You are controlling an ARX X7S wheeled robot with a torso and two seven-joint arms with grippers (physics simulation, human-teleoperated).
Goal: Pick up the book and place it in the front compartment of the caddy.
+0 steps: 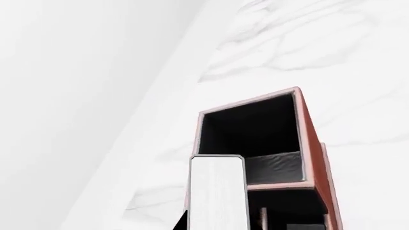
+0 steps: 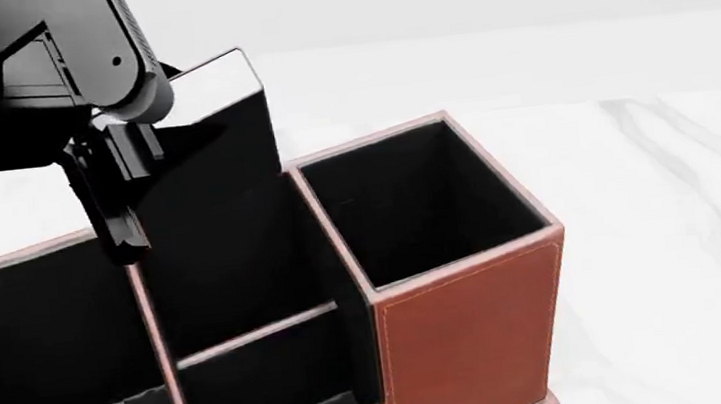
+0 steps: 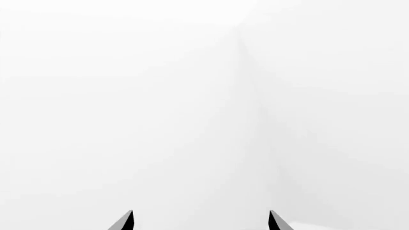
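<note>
Nothing to read here, operator. You get no lettering on the book (image 2: 216,167): its cover shows plain black in the head view, and its page edge shows plain white in the left wrist view. You get no brand, stamp or label on the caddy (image 2: 469,336) either, just stitching along the red-brown leather and bare black lining inside. The left arm's black housing carries no number or marking that you can make out. Your right wrist view gives you only blank white and two dark fingertips, with no sign or text anywhere.
</note>
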